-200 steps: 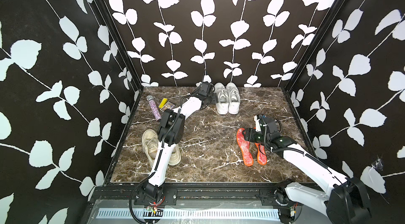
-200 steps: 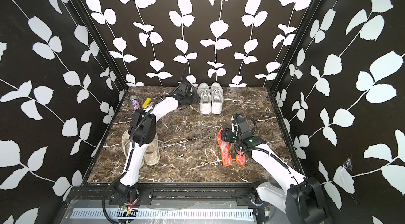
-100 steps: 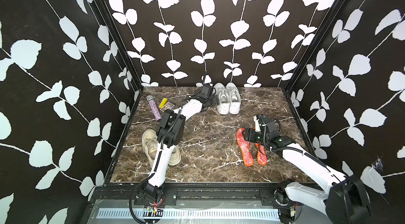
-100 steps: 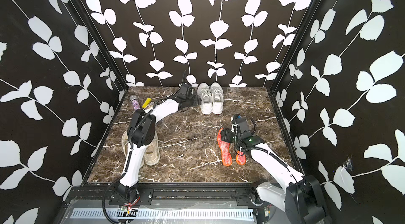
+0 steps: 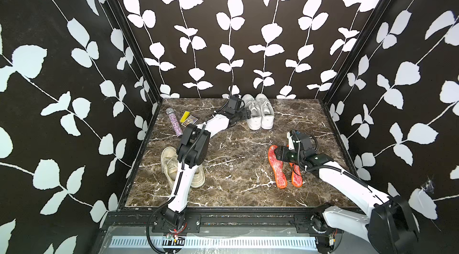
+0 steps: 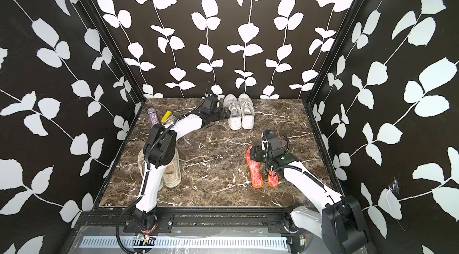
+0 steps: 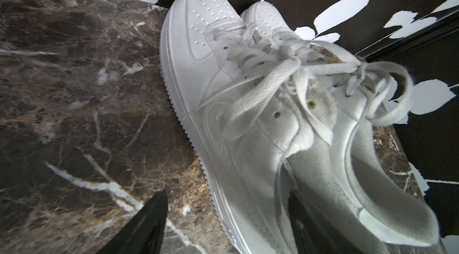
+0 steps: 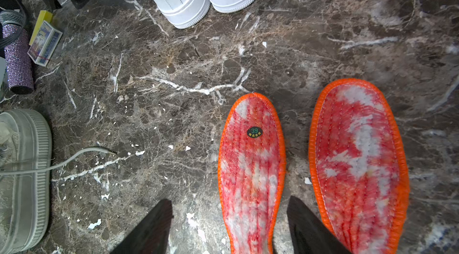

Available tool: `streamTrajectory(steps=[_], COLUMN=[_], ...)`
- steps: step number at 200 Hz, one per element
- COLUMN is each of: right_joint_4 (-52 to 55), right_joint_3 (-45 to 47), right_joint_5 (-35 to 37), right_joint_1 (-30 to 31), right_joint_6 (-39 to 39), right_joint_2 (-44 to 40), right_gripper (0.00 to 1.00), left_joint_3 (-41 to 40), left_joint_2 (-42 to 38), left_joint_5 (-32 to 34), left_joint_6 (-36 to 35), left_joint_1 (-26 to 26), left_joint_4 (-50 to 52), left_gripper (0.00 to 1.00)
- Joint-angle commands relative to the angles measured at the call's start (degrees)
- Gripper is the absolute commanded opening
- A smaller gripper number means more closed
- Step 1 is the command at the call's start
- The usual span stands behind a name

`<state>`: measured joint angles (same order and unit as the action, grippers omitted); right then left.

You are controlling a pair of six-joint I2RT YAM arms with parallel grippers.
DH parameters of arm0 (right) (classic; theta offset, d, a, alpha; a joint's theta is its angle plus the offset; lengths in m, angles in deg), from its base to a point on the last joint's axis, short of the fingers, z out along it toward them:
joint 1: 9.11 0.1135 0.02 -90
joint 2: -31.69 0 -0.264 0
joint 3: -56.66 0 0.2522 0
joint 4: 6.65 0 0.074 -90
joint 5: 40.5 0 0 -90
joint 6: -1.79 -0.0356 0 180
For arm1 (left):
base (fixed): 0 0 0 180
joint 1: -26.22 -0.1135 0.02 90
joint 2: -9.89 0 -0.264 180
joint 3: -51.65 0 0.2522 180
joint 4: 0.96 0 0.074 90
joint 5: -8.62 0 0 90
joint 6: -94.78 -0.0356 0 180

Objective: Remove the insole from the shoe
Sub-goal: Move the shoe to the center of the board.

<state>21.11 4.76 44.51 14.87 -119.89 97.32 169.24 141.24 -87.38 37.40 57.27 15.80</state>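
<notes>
Left claw point(image 7: 227, 192) wide open, astride side wall of white sneaker point(image 7: 193, 71)

In front of the white shoes point(image 5: 258, 113) the middle of the desk point(image 5: 236, 155) is wide and bare, so a claw could pass there. Left of the white shoes it is tight: the left claw point(image 5: 246, 114) sits right against them, with a sparkly purple tube point(image 5: 175, 123) and a small card box point(image 5: 189, 121) farther out, and the back wall point(image 5: 231, 71) stands close behind. Front-right of them lie two orange insoles point(image 5: 278, 170), front-left the beige shoes point(image 5: 169, 163), and straight right the desk is bare.
</notes>
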Motion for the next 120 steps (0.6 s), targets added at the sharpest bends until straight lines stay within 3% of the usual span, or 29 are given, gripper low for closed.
streamTrajectory(steps=[1, 88, 120], right_joint_4=[-0.82, -0.12, 0.51], right_joint_3=[-1.33, -0.88, -0.89], right_joint_5=[0.21, 0.34, 1.11], right_joint_1=[0.19, 0.27, 0.27], right_joint_6=[0.30, 0.38, 0.30], right_joint_2=[0.39, -0.05, -0.80], right_gripper=[0.73, 0.73, 0.81], left_joint_3=[1.37, 5.48, 8.30], left_joint_2=[-2.54, 3.45, 5.95], left_joint_5=[-1.75, -3.36, -3.43], left_joint_6=[0.87, 0.31, -0.36], left_joint_1=[0.33, 0.33, 0.27], left_joint_4=[-1.52, 1.89, 3.99], left_gripper=[0.78, 0.69, 0.61])
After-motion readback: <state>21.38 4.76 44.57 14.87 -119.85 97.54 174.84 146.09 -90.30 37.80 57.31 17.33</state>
